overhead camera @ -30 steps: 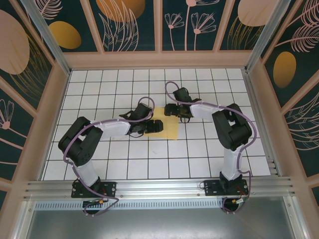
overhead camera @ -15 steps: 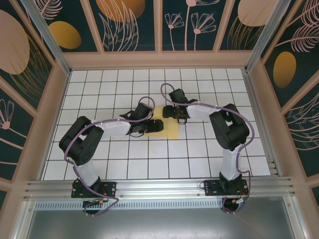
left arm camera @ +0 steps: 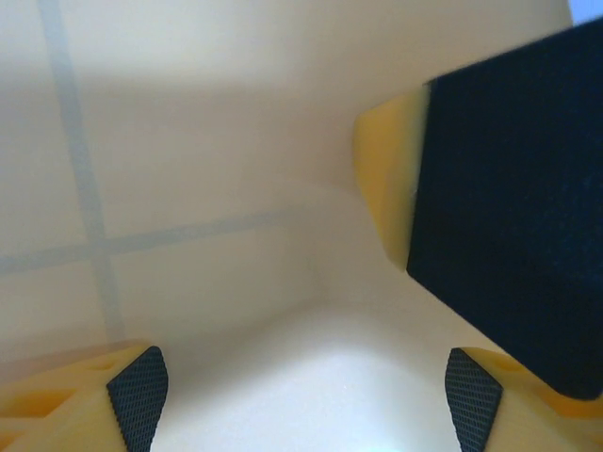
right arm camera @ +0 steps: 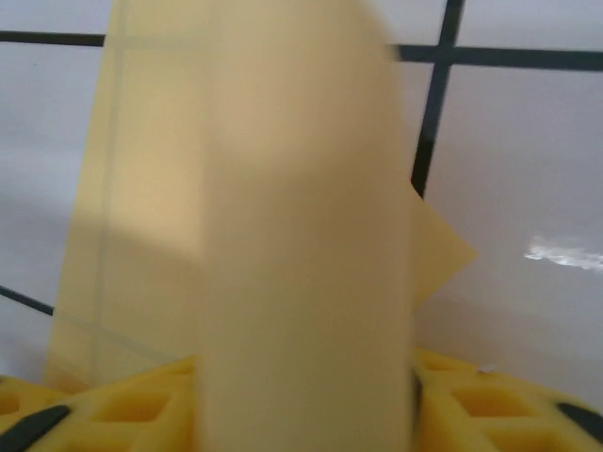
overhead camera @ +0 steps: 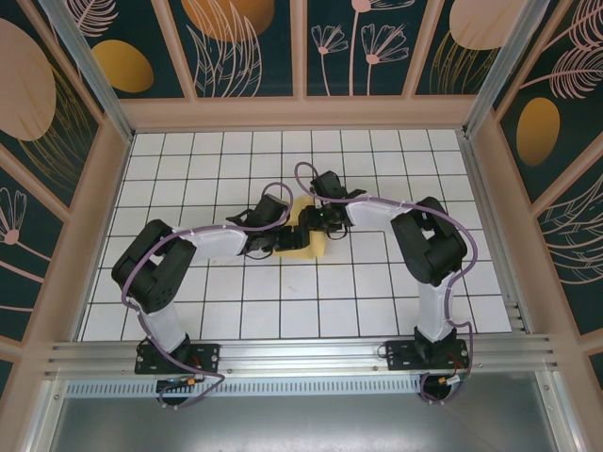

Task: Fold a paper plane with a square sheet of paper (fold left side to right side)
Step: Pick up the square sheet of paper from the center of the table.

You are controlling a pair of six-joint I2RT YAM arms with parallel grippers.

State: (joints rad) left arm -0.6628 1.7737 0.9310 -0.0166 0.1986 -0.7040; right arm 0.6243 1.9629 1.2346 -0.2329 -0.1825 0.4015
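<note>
The square sheet of paper [overhead camera: 314, 248] lay near the middle of the white grid table [overhead camera: 377, 282], partly lifted, with a strip curling up toward 12 o'clock. Much of it was covered from above by both wrists.

The left gripper [overhead camera: 287, 238] reached in from 8 o'clock and sat low over the sheet's 9 o'clock side. In the left wrist view its fingers [left arm camera: 138, 392] were spread wide, with bare paper [left arm camera: 311, 377] between them and nothing clamped. A blurred black block with a yellow edge, seemingly part of the right gripper, filled that view at 2 o'clock.

The right gripper [overhead camera: 317, 219] came in from 3 o'clock, just beside the left one, over the sheet's 12 o'clock part. In the right wrist view a tall, blurred curl of the paper [right arm camera: 301, 245] rose between its yellow fingers [right arm camera: 471, 405] and hid the gap between them, so I could not tell whether they pinched it.

A purple cable [overhead camera: 300, 175] looped above the right wrist at 12 o'clock. Dark wall panels with orange ovals [overhead camera: 122, 64] ringed the table.
</note>
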